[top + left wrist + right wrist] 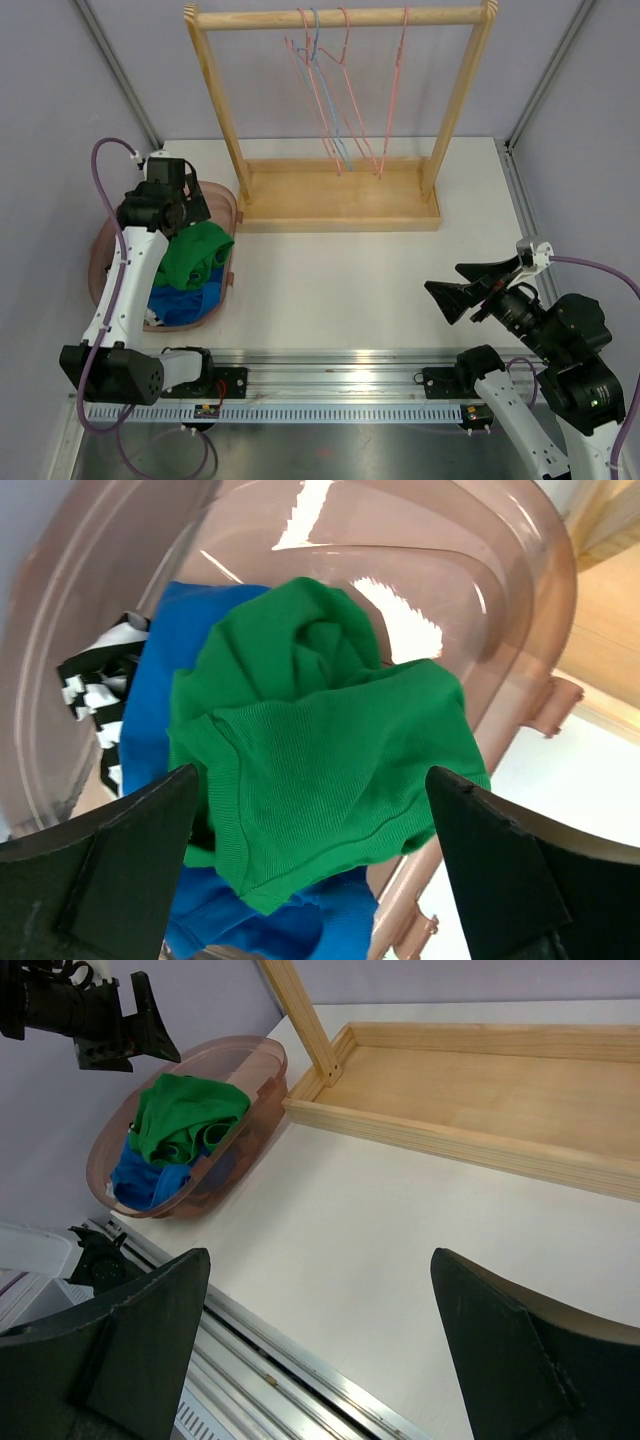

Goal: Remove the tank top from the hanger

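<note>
Now: left jaws spread over green tank top [320, 770] in pink basket [535, 610] — right jaws spread too.

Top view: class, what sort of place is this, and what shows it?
Probably a robot lab bench staged as a laundry corner: two arms bolted to a table, a rack of bare hangers, a basket of clothes.

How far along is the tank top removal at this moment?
Done: the green tank top lies in the pink basket on blue clothing, and the hangers on the wooden rack look bare. In hand: nothing; left gripper and right gripper are open. Left: nothing apparent.
</note>
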Robot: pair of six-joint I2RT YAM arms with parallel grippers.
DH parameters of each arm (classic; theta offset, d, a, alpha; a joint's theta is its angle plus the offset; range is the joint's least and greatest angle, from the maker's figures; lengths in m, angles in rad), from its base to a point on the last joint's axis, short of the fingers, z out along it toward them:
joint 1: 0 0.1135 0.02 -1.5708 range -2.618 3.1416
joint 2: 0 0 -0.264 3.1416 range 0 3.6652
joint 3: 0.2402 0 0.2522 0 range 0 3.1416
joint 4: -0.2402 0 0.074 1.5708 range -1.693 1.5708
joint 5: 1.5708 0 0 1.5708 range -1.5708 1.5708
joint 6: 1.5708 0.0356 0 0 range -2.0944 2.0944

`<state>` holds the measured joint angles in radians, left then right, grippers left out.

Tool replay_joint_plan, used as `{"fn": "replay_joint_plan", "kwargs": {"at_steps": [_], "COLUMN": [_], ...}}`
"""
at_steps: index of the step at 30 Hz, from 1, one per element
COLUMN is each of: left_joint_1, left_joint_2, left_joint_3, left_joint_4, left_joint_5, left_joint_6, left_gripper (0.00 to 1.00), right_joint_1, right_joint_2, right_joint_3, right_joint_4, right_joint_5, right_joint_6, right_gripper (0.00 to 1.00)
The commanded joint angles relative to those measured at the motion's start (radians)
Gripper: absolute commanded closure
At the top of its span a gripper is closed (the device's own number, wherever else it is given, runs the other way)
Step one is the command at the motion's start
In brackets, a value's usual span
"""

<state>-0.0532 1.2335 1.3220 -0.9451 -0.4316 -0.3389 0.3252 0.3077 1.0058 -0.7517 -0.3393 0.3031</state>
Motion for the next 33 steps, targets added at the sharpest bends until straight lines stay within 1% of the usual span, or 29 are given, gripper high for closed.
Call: {"fn": "replay_joint_plan", "kwargs": {"at_steps": [1,4,5,7,8,10,11,12,17,21,22,25,27,29,33], "left_joint_1": [0.007,0.007,0.007,0.007,0.006,0.006,0.006,0.006,-0.017,-0.049,-0.054,-0.095,-0.141,-0.166,-0.200], "left_joint_2": [-0.057,-0.110,-0.164,-0.221,-0.283,-0.340,-0.367,-0.425,-0.574,-0.666,-0.708,-0.797,-0.839,-0.882,-0.959], "left_joint_3": [0.034,0.031,0.019,0.000,-0.021,-0.041,-0.050,-0.067,-0.081,-0.070,-0.075,-0.107,-0.122,-0.145,-0.191], "left_joint_4": [0.046,0.034,0.034,0.040,0.040,0.022,0.013,-0.007,-0.072,-0.130,-0.133,-0.139,-0.158,-0.167,-0.146], "left_joint_5": [0.079,0.102,0.117,0.174,0.194,0.228,0.231,0.228,0.197,0.201,0.206,0.202,0.150,0.111,0.132], "left_joint_6": [0.020,0.034,0.035,0.043,0.043,0.044,0.049,0.052,0.057,0.055,0.064,0.087,0.092,0.090,0.106], "left_gripper": [0.01,0.01,0.01,0.01,0.01,0.01,0.01,0.01,0.01,0.01,0.01,0.01,0.01,0.01,0.01], "right_joint_1": [-0.003,-0.002,-0.003,-0.002,-0.002,-0.002,-0.002,-0.002,-0.002,-0.002,-0.002,-0.002,0.000,0.000,-0.002], "right_joint_2": [-0.007,-0.004,-0.005,-0.009,-0.010,-0.016,-0.015,-0.010,0.022,0.074,0.083,0.106,0.114,0.105,0.093], "right_joint_3": [0.002,0.002,0.005,0.007,0.010,0.011,0.019,0.025,0.083,0.142,0.154,0.185,0.208,0.211,0.200], "right_joint_4": [-0.006,-0.015,-0.020,-0.029,-0.032,-0.043,-0.046,-0.057,-0.090,-0.153,-0.165,-0.202,-0.228,-0.232,-0.241], "right_joint_5": [0.049,0.089,0.120,0.154,0.190,0.229,0.277,0.295,0.399,0.457,0.476,0.575,0.582,0.556,0.534], "right_joint_6": [-0.004,-0.007,-0.004,-0.007,-0.010,-0.016,-0.013,-0.015,-0.059,-0.117,-0.127,-0.154,-0.163,-0.171,-0.170], "right_gripper": [0.01,0.01,0.01,0.00,0.01,0.01,0.00,0.01,0.00,0.01,0.01,0.01,0.01,0.01,0.01]}}
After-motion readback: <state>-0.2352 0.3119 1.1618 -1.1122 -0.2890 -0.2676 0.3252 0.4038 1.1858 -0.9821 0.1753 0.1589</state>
